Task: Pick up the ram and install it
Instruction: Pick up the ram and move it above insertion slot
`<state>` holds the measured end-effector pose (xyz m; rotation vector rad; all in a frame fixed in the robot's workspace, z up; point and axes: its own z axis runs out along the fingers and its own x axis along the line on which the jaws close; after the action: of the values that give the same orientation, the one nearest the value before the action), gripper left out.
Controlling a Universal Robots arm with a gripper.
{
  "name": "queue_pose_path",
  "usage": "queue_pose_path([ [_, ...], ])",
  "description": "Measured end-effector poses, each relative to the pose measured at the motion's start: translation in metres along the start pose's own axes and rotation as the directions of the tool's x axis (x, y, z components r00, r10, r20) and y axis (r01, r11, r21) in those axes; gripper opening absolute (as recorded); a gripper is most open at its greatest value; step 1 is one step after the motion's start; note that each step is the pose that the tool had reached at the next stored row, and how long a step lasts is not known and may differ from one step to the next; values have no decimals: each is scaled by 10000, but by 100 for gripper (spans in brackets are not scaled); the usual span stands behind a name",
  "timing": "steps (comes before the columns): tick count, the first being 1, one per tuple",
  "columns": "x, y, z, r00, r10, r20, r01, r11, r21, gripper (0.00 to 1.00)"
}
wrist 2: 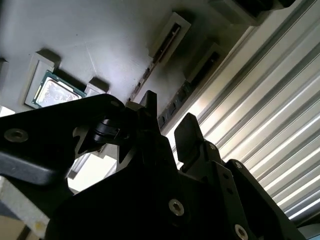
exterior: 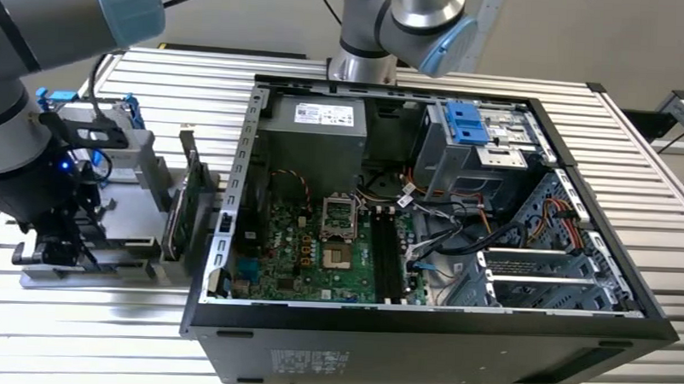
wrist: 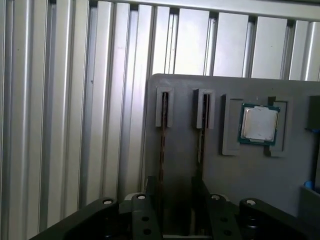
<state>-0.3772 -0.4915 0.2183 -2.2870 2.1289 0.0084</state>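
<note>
Two ram sticks stand on edge in slots of a grey parts tray (wrist: 240, 175). In the first wrist view I see one ram (wrist: 163, 140) and the other ram (wrist: 201, 135) as thin dark lines. My gripper (wrist: 176, 197) hangs just above the tray, open, with its fingers (wrist: 152, 200) near the ends of both sticks and gripping neither. The second wrist view shows the same gripper (wrist 2: 170, 117) with a gap between its black fingers (wrist 2: 190, 132), and a ram (wrist 2: 142, 82) running towards them. In the exterior view the gripper (exterior: 57, 252) is low over the tray (exterior: 100, 269), at the exterior view's left of the open computer case (exterior: 429, 319).
A processor chip (wrist: 259, 123) lies in a tray pocket beside the ram slots. A green expansion card (exterior: 182, 205) stands between tray and case. A hard drive in a blue frame (exterior: 95, 115) stands behind the arm. Long black memory slots (exterior: 387, 255) run along the motherboard. Ribbed metal table (exterior: 87, 337) all around.
</note>
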Motion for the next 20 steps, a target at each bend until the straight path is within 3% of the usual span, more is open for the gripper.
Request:
queue_pose_path([
  [13,99,9,105,10000,0,0,0,10000,-6,100],
  [20,107,10,170,10000,-3,0,3,10000,-6,100],
])
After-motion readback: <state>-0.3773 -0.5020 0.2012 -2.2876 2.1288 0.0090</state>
